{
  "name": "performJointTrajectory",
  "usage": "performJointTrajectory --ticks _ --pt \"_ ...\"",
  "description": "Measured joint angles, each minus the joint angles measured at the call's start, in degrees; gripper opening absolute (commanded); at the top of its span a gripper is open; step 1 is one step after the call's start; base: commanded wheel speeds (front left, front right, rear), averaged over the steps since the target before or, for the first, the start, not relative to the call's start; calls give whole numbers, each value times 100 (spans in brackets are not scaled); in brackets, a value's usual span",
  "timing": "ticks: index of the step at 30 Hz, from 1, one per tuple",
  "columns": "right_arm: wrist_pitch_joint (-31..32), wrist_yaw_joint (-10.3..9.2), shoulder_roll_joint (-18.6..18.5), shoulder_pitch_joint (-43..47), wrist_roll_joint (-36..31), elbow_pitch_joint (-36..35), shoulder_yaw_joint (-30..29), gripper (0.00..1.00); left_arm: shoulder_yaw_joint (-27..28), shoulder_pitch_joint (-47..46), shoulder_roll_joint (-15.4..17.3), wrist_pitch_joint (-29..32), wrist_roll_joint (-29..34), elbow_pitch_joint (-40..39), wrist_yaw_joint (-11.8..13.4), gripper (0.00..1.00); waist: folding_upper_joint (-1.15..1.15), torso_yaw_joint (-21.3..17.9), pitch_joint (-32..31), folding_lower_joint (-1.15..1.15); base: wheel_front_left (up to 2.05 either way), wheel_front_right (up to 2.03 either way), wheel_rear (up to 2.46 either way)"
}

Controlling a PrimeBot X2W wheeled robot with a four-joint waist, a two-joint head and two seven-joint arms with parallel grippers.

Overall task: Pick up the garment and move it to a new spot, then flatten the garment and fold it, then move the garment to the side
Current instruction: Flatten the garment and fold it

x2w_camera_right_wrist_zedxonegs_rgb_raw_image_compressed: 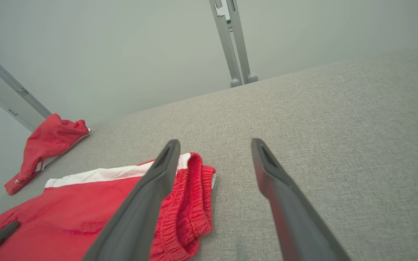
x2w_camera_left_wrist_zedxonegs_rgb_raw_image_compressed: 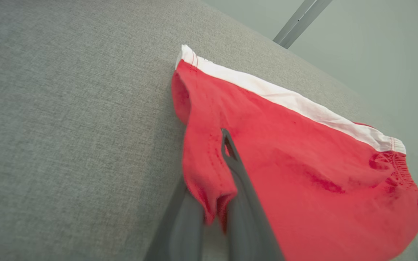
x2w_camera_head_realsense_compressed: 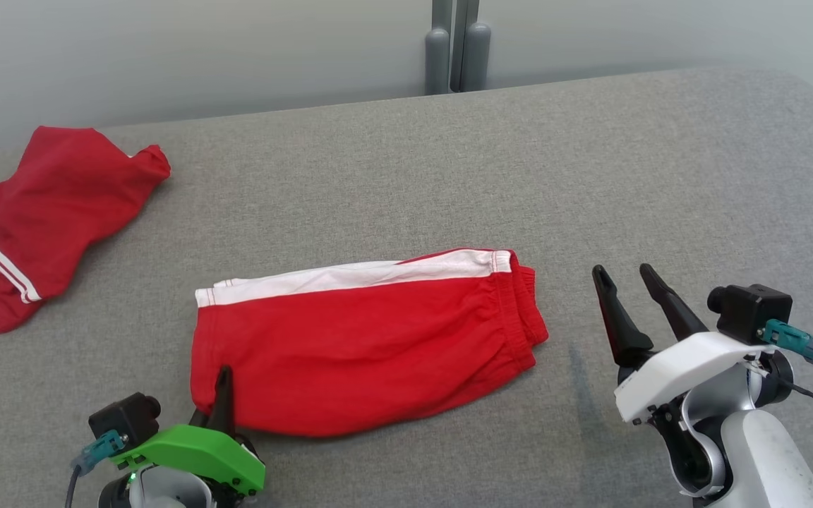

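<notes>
Grey woven-fabric tabletop (x2w_camera_head_realsense_compressed: pixel 660 176) carries the folded red fabric shorts (x2w_camera_head_realsense_compressed: pixel 364 346) with a white side band at lower centre of the frame. At lower left, the left gripper (x2w_camera_head_realsense_compressed: pixel 223 384) pinches their hem corner. At lower right, the right gripper (x2w_camera_head_realsense_compressed: pixel 622 274) hovers spread, apart from the cloth. A crumpled red white-striped garment (x2w_camera_head_realsense_compressed: pixel 46 212) lies at upper left.

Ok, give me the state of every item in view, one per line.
red shorts: lying mostly flat on the grey surface, one hem corner pinched.
left claw: shut on that hem corner.
right claw: open, empty, beside the waistband end, apart from it.
other red garment: crumpled at the surface's far left, nothing touching it.
</notes>
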Motion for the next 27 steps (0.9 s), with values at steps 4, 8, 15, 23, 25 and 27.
performJointTrajectory --ticks 4,8,15,23,25,27 --pt "37 0 1 2 -7 59 26 100 -15 62 -7 7 -8 0 56 0 0 48 -95 0 0 0 0" --pt "42 0 3 14 -9 112 46 100 -19 65 -9 -30 99 103 147 88 0 44 -164 0 0 0 0" --pt "41 0 3 83 -23 190 24 100 -69 65 100 -120 620 177 282 100 0 52 -286 0 0 0 0" --pt "42 0 2 129 -176 279 -69 100 203 123 335 -154 1822 -520 624 100 0 219 -403 0 0 0 0" --pt "41 0 -2 163 -305 339 -116 100 312 305 337 -154 2146 -798 700 100 0 280 -440 0 0 0 0" --pt "34 0 -4 199 -377 409 -162 100 428 502 337 -153 2387 -1034 746 100 0 343 -483 0 0 0 0"
